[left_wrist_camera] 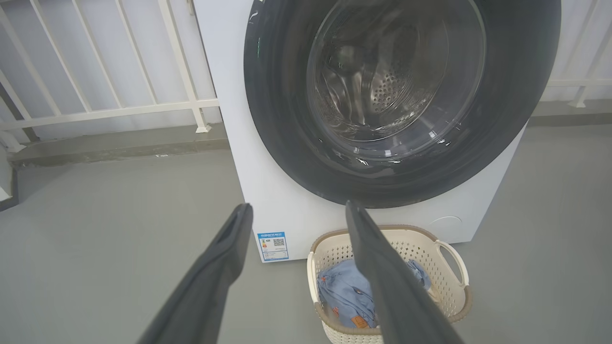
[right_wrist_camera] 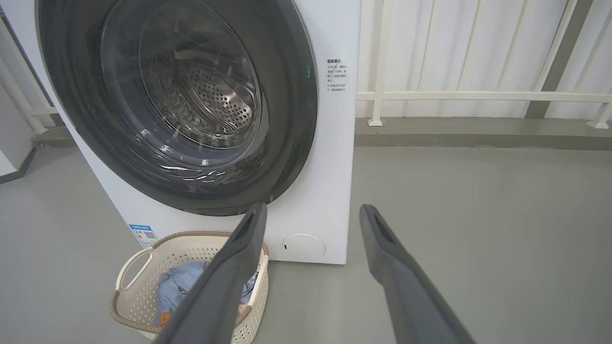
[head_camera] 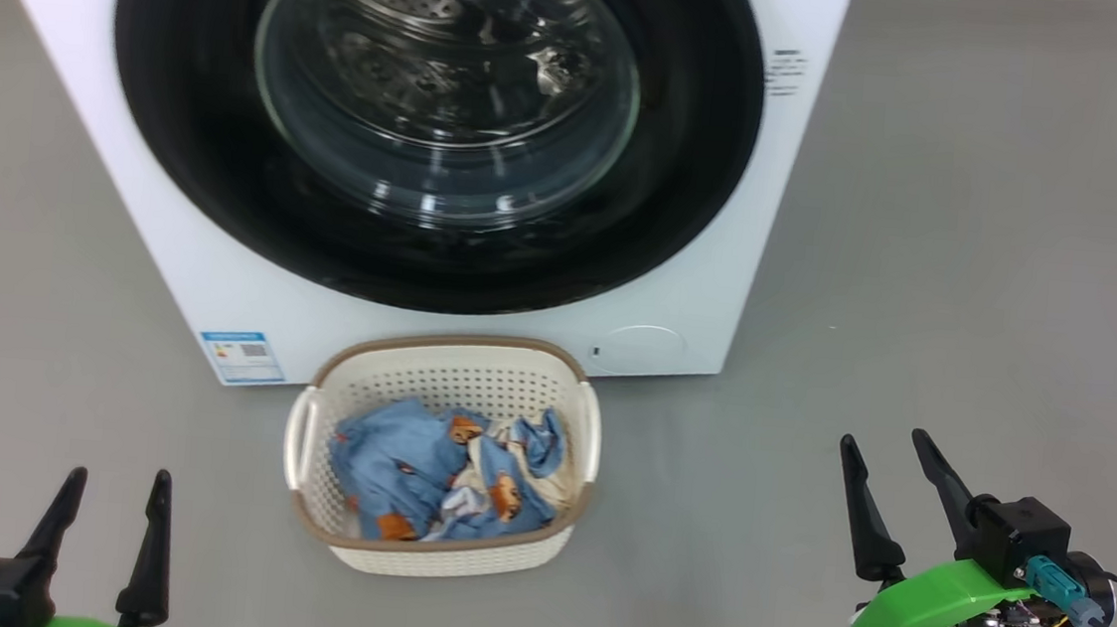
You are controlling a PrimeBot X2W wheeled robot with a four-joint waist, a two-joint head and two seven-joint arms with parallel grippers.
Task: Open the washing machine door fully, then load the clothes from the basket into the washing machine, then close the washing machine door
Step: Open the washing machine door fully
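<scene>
The left gripper (head_camera: 122, 474) sits low at the left, its slim, dark, tapering fingers spread: jaws wide open, holding nothing. A blue label sticker (head_camera: 241, 356) marks the smooth white washing machine (head_camera: 174, 253). The washing machine door (head_camera: 194, 125), a glossy black ring around a bulging clear glass bowl, lies shut against the front. Just before it on the matte grey floor (head_camera: 969, 286) stands the basket (head_camera: 447, 340), cream perforated plastic with a brown woven-look rim, holding the clothes (head_camera: 407, 461), crumpled soft blue fabric with bear prints. Next comes a round filter cap (head_camera: 643, 348). The right gripper (head_camera: 883, 437), green-bodied, has its jaws wide apart and empty.
</scene>
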